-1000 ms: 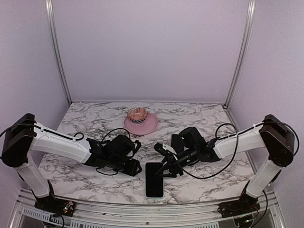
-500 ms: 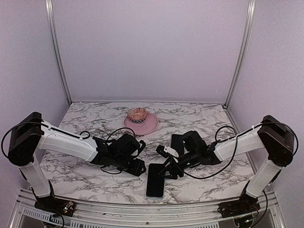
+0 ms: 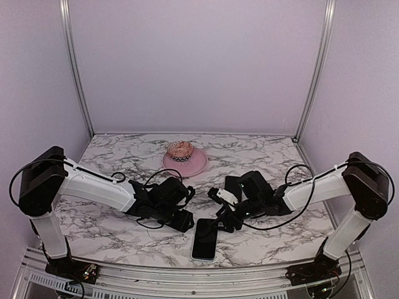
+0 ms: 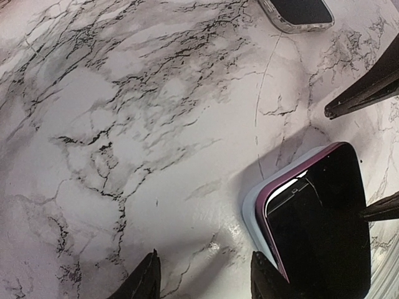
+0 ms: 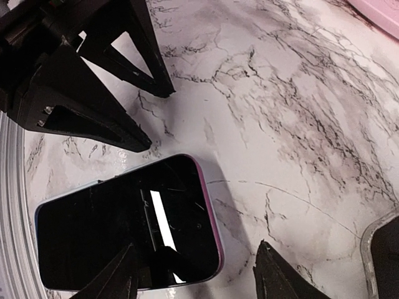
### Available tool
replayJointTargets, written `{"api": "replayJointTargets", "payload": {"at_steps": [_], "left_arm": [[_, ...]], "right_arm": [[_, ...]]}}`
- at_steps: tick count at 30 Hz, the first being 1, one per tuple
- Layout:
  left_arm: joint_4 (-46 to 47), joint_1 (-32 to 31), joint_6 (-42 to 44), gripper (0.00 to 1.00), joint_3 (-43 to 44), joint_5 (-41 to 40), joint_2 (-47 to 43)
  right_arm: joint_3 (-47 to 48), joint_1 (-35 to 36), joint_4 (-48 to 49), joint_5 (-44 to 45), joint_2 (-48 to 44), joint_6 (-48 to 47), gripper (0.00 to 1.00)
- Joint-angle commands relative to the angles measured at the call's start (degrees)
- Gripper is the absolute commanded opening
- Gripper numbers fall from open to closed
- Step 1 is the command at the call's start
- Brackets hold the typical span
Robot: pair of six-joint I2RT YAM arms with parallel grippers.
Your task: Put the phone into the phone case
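Top external view: a marble worktop [image 3: 106, 232] with two arms reaching in from either side toward its near edge. The phone [image 3: 204, 238] lies flat there, screen up, between the left tool [image 3: 181, 219] and the right tool [image 3: 221, 223]. A pink plate [image 3: 194, 168] sits well behind them.

In the left wrist view, the left tool's fingers are spread and hold nothing. The phone's corner lies just beside them, its pale case showing under it. At the top of that view is a separate dark, clear-rimmed object [image 4: 296, 12], not the case. It lies apart from the phone, and in the top view the right arm partly hides it.

In the right wrist view, the right tool is also released, gripping nothing. One finger overlaps the phone's screen and the other sits past the phone's end.

The step in hand looks like pressing the phone into its pale case. The phone is thin, glossy and resting on the case, so a straight pinch from above may slip. A better approach would be to close one tool across the phone's narrow width, with the fingertips low against the pale edges, while the other tool braces the far end to stop it sliding. The phone should then be kept level and lined up with the case's long axis before it is pressed in.
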Motion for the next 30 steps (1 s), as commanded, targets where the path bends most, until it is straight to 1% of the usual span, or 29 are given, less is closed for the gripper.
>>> {"api": "replayJointTargets", "payload": {"at_steps": [1, 4, 8, 10, 14, 16, 20, 23, 25, 27, 30], "left_arm": [[-2.21, -0.43, 0.96, 0.50, 0.32, 0.16, 0.52], [-2.59, -0.76, 1.00, 0.49, -0.84, 0.16, -0.79], [-2.92, -1.72, 2.10, 0.47, -2.91, 3.28, -3.06], [-3.27, -2.57, 2.78, 0.45, -3.74, 4.40, -3.75], [-4.89, -4.70, 3.55, 0.40, -4.88, 6.05, -4.68], [-5.35, -5.61, 4.12, 0.39, -5.31, 7.44, -4.95], [-6.16, -6.81, 4.68, 0.35, -5.72, 10.13, -4.48], [-6.37, -7.48, 4.82, 0.34, -5.80, 11.93, -3.87], [-6.28, -7.84, 4.85, 0.34, -5.39, 12.86, -3.38], [-6.21, -8.14, 5.39, 0.34, -4.68, 13.43, -2.68], [-5.61, -8.35, 6.93, 0.34, -3.05, 14.27, -0.95]], "right_arm": [[2.94, -0.27, -4.60, 3.65, -2.93, 2.63, 0.62], [3.90, -0.25, -9.13, 5.30, -4.92, 7.68, 0.62], [1.38, 0.53, -10.99, 5.55, -7.77, 19.18, 0.58], [-0.18, 2.21, -11.58, 6.35, -8.65, 24.12, 0.55], [-1.30, 7.55, -13.35, 7.23, -9.29, 30.38, 0.49], [-1.40, 10.03, -13.21, 6.76, -9.05, 32.56, 0.46], [-2.38, 13.04, -11.54, 6.00, -7.52, 36.28, 0.34], [-2.53, 15.07, -11.43, 7.04, -5.86, 38.28, 0.29], [-1.64, 16.03, -14.36, 10.25, -4.15, 39.22, 0.25], [-0.15, 16.95, -19.03, 15.70, -1.79, 39.37, 0.21], [1.53, 17.07, -22.43, 21.42, 1.29, 38.44, 0.18]]}}
